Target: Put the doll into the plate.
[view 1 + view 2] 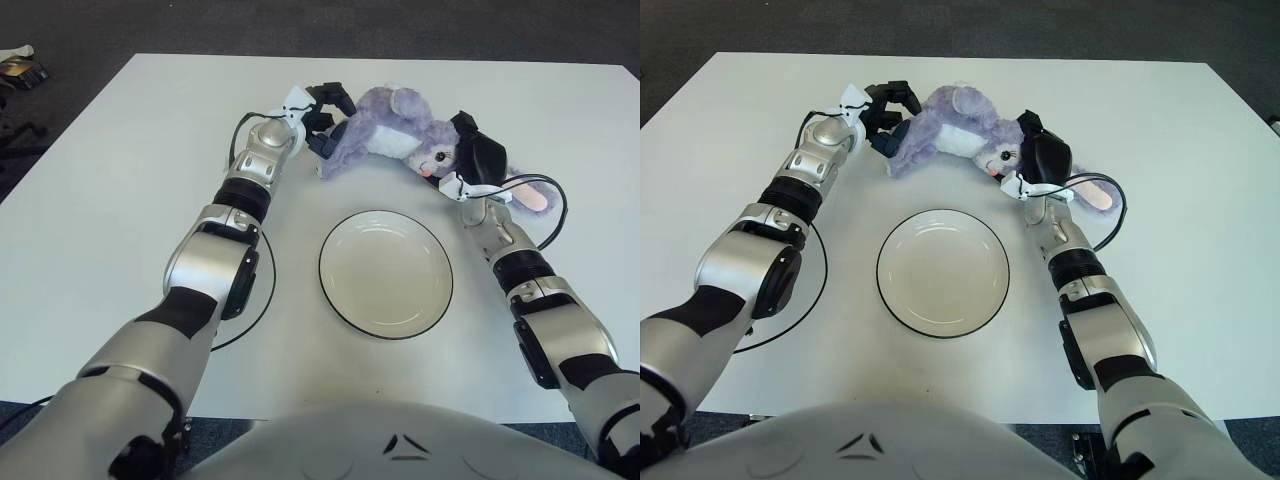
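Note:
A purple plush doll (385, 135) with a white belly lies on its side on the white table, just behind the plate. Its pink-lined ear (530, 196) trails to the right. The white plate (386, 300) with a dark rim stands at the table's middle, with nothing in it. My left hand (322, 112) is at the doll's leg end, its black fingers curled onto the plush. At the doll's head, my right hand (478, 158) grips with its fingers closed over the face side. The doll (950, 130) spans the gap between both hands.
A black cable loop (262, 300) lies beside my left arm, and another (556, 205) curls around the doll's ear on the right. The table's far edge (380, 60) is close behind the doll. Dark floor with a small object (20, 70) shows at far left.

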Robot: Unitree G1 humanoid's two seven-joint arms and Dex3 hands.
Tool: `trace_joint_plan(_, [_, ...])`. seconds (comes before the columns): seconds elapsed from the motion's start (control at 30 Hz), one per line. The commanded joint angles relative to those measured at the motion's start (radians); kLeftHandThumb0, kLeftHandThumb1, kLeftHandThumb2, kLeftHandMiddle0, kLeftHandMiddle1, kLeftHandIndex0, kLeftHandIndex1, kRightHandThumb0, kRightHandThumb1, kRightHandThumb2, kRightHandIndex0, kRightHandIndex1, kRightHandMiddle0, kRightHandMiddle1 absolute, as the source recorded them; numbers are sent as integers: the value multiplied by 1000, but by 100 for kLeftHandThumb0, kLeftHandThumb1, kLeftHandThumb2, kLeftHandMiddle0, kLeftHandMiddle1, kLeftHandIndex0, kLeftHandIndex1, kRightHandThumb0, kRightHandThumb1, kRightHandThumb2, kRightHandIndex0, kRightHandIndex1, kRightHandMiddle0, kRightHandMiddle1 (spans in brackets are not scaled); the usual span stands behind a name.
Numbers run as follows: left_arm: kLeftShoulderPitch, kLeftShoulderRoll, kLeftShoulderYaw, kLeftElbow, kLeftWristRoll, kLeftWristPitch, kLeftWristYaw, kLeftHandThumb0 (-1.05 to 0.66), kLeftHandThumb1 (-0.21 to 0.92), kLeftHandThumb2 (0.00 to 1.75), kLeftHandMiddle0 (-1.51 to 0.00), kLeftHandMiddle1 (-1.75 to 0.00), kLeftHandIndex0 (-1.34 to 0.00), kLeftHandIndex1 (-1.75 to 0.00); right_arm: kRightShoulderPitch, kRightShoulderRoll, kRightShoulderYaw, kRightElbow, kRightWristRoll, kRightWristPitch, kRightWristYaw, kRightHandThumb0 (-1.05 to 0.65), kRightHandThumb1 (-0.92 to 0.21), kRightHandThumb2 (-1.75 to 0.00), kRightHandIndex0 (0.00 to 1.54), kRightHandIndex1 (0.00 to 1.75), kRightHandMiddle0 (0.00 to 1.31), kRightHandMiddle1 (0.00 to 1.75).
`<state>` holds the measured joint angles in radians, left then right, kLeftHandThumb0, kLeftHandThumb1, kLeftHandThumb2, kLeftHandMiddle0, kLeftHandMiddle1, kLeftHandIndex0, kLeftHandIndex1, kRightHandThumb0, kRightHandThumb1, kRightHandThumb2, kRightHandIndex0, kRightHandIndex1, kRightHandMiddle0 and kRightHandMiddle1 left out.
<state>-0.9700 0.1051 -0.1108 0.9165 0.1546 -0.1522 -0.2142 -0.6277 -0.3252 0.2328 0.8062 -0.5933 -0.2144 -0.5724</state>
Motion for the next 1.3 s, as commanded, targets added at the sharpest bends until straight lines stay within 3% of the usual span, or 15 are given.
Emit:
trace_joint_plan(0.0, [26,29,-21,-13,55,-96,80,0,12,142,-91,-138,-55,-174,14,16,-3,17,26,8,34,54,-16,-151,74,175,94,175])
trace_joint_plan(0.1, [33,37,-25,-7,71,-137,106,0,15,138,-90,-134,-54,-175,14,17,-5,13,31,12,42,54,-14,-153,75,175,96,175])
trace_joint_plan(0.23, [49,85,-41,54,130,-292,201,0,22,132,-82,-142,-47,-175,28,24,-19,-35,66,41,105,55,-13,-154,76,175,99,175])
trace_joint_plan(0.4, [39,94,-46,112,153,-370,255,-1,30,124,-76,-144,-41,-175,42,25,-28,-88,92,79,168,55,-13,-155,77,175,101,175])
trace_joint_plan(0.63, [34,99,-51,156,174,-449,343,-1,45,105,-67,-141,-34,-175,64,20,-43,-179,121,160,272,55,-13,-154,76,175,102,175])
trace_joint_plan(0.8, [40,117,-69,168,221,-493,430,-1,54,95,-50,-142,-40,-175,84,6,-57,-259,137,208,343,54,-14,-153,76,175,103,175])
trace_joint_plan(1.1, [66,180,-122,177,343,-573,617,-1,57,94,-35,-151,-45,-175,99,-26,-69,-382,148,328,497,54,-14,-152,75,175,100,175])
trace_joint_plan(1.23, [76,214,-159,175,424,-622,757,-1,59,98,-31,-169,-34,-175,99,-37,-80,-433,167,395,577,54,-14,-153,75,175,99,175])
trace_joint_plan(1.27, [76,221,-168,176,442,-634,789,-15,57,99,-21,-163,-37,-174,98,-39,-83,-445,170,411,594,54,-14,-153,75,175,99,175])
